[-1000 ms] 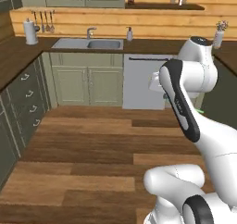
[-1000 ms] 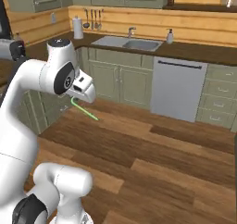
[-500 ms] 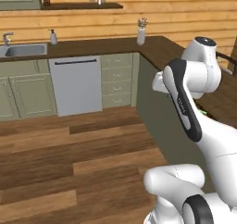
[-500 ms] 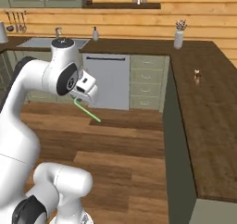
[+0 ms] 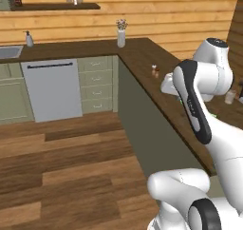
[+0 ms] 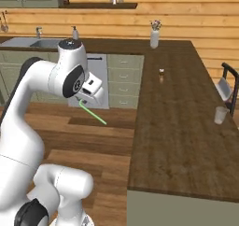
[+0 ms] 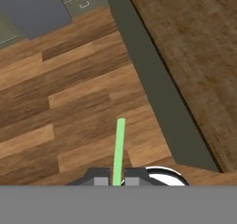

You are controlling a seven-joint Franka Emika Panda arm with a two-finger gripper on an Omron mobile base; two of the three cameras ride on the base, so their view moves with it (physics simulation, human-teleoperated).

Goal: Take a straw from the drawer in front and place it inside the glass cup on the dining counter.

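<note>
My gripper is shut on the straw, a thin bright-green stick that slants down to the right over the wood floor. In the hand view the straw runs straight up from between the fingertips of the gripper. The glass cup stands near the right edge of the dining counter, far to the right of the gripper. From the left side the glass cup shows behind my arm on the dining counter. The drawer stack is in view.
A small bottle and a vase stand on the counter top. A dark chair sits at its far side. A grey dishwasher, a drawer stack, a sink and a soap dispenser line the back wall.
The whole scene has slid left in both base views as the base turned right, bringing the dining counter and the glass cup into sight. The straw stays held in the gripper.
</note>
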